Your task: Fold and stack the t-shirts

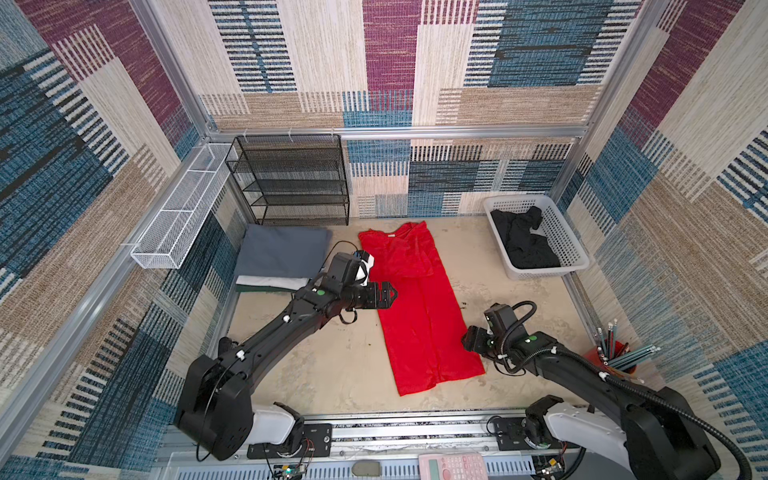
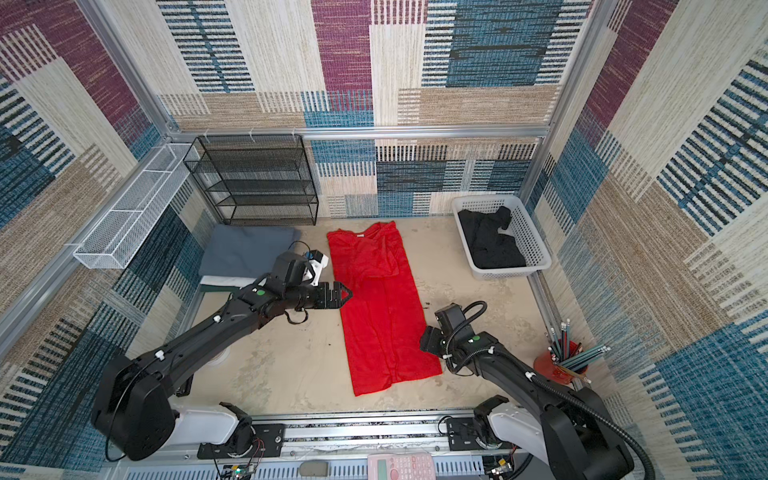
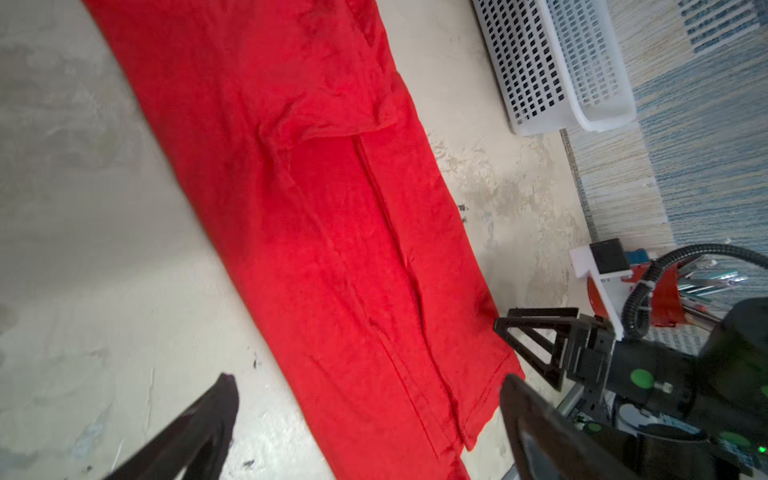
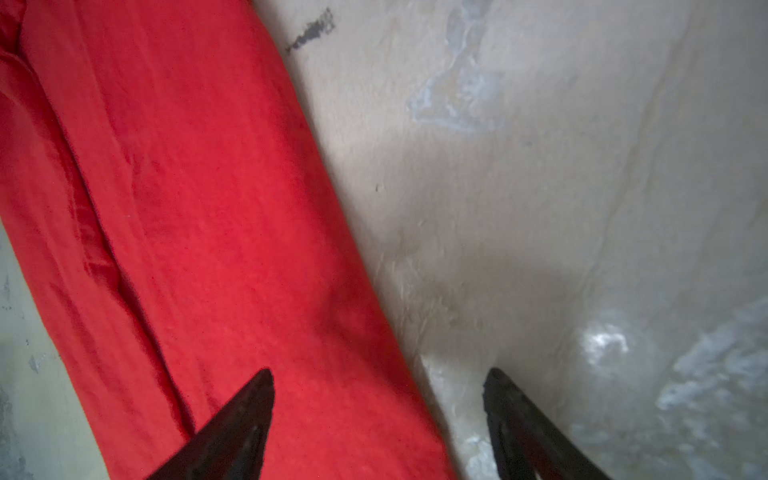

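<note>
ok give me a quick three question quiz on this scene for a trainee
1. Which colour t-shirt tops the folded stack beside the black mesh shelf? A red, B grey, C black
2. True or false: the red t-shirt lies crumpled in the white basket.
3. What is in the basket?
Key: 1 B; 2 false, it lies on the table, folded into a long strip; 3 the black t-shirt.
</note>
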Motion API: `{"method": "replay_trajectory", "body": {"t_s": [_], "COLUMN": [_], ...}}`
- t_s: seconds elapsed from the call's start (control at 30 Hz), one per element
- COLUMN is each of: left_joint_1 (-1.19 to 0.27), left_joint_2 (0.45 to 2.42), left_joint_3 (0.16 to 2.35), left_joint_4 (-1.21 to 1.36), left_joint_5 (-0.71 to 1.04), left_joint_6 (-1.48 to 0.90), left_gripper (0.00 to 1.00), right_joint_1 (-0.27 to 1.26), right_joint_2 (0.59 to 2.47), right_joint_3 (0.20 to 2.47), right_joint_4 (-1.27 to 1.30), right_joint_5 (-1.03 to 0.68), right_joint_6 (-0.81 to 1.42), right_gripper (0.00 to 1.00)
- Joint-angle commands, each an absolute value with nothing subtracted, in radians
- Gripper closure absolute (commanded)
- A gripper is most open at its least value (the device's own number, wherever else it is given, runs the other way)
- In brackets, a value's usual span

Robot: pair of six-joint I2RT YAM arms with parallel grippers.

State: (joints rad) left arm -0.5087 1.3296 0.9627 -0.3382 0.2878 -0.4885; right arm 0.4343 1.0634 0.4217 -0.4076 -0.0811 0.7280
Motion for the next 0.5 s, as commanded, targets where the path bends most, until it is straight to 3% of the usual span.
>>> {"method": "replay_trajectory", "body": {"t_s": [0.0,0.23,0.47], "left_joint_1": [-0.511,-0.501,-0.434], "left_joint_2": [1.263,1.178,1.128], "left_joint_3": [0.888,0.810,0.717], "left_joint_4": [-0.323,-0.372,-0.193], "left_joint_5": [0.274,0.208,0.310], "left_joint_6": [-0.554,-0.529,-0.554], "left_gripper": [0.02,0.02,0.02], "right_joint_1": [0.436,0.436,0.435], "right_joint_2": [1.027,0.990,0.955], "right_joint_3": [0.386,0.359,0.342], "right_joint_4": [-0.466,-0.474,-0.480], "right_joint_5": [-0.162,-0.216,-0.248], "right_joint_6": [0.751,0.728,0.754], "right_gripper": [0.27,0.27,0.27]}}
